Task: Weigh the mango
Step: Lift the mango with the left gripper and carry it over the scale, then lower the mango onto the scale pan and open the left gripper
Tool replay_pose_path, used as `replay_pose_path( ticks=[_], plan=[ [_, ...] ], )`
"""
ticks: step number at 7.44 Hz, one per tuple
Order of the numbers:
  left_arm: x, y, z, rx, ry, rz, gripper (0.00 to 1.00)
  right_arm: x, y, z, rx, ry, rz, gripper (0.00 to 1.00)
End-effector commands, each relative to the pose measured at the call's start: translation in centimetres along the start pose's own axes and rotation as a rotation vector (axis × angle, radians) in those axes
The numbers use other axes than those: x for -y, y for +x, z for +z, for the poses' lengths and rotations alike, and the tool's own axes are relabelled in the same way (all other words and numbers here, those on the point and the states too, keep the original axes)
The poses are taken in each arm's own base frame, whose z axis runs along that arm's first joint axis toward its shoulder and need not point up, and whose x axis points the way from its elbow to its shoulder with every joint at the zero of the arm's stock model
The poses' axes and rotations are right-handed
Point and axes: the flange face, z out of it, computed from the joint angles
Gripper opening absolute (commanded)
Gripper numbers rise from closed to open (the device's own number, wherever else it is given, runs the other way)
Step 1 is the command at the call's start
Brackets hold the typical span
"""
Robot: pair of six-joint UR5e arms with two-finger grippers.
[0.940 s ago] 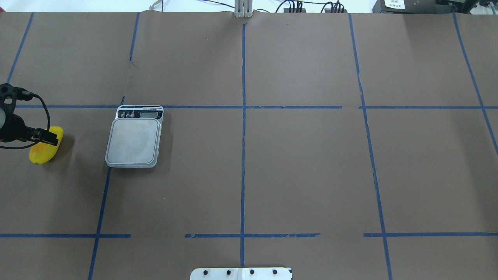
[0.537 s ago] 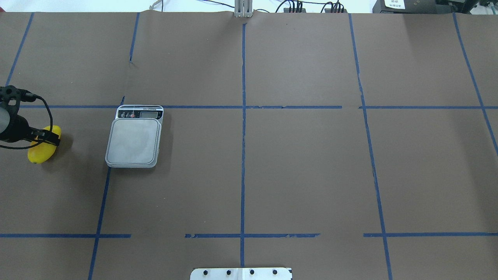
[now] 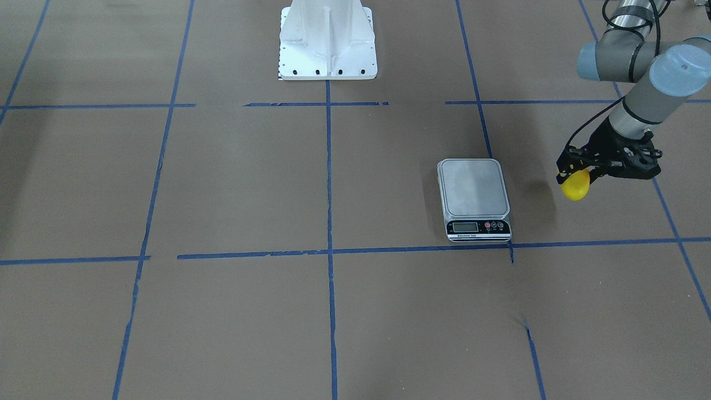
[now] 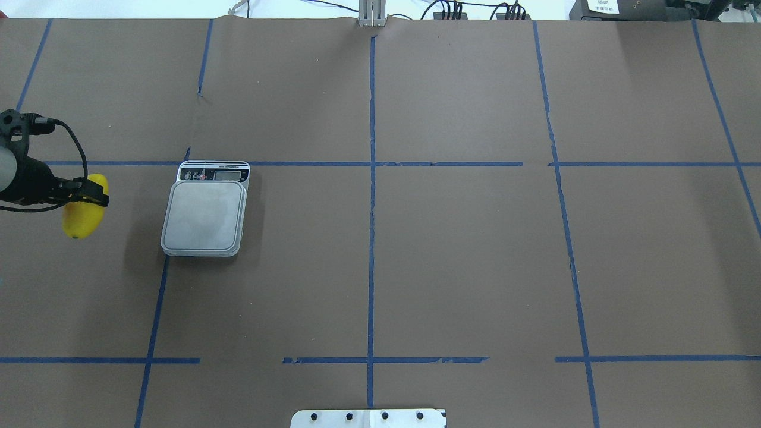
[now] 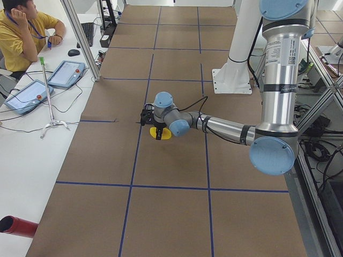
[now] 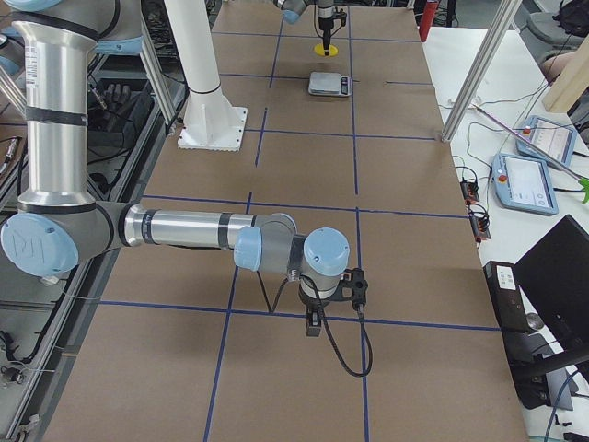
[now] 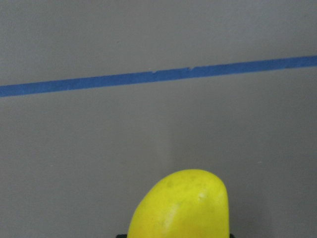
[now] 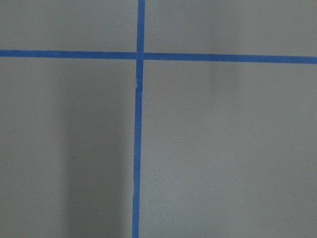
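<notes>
Item: mango (image 4: 82,215). Your left hand (image 4: 89,196) is gripping it by one end and seems to be holding it clear of the worktop (image 4: 416,267), on the robot's left of the scale (image 4: 205,215), whose platform is lying bare for it. Scale lettering: too small to read. Right hand (image 6: 313,322): empty, but you cannot tell whether it is open.

Brown table (image 4: 475,267) with blue tape lines (image 4: 371,238), seated person (image 5: 24,27) in yellow, grey tablet (image 5: 65,73), perhaps a teach pendant
</notes>
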Motion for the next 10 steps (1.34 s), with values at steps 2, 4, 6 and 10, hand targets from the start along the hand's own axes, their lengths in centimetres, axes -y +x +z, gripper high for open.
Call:
replay_pose_path(
  ticks=[2, 4, 6, 10],
  plan=[
    [3.7, 12.1, -1.4, -0.091, 0.001, -0.334, 0.00, 0.0, 0.0, 0.0, 0.000, 0.000, 0.000, 1.00],
    [1.3, 17.7, 2.8, -0.050, -0.050, -0.298, 0.00, 0.0, 0.0, 0.0, 0.000, 0.000, 0.000, 1.00],
    [0.3, 18.1, 4.2, -0.035, -0.062, -0.288, 0.00, 0.0, 0.0, 0.0, 0.000, 0.000, 0.000, 1.00],
    [0.1, 15.9, 4.7, 0.001, -0.045, -0.303, 0.14, 0.0, 0.0, 0.0, 0.000, 0.000, 0.000, 1.00]
  ],
)
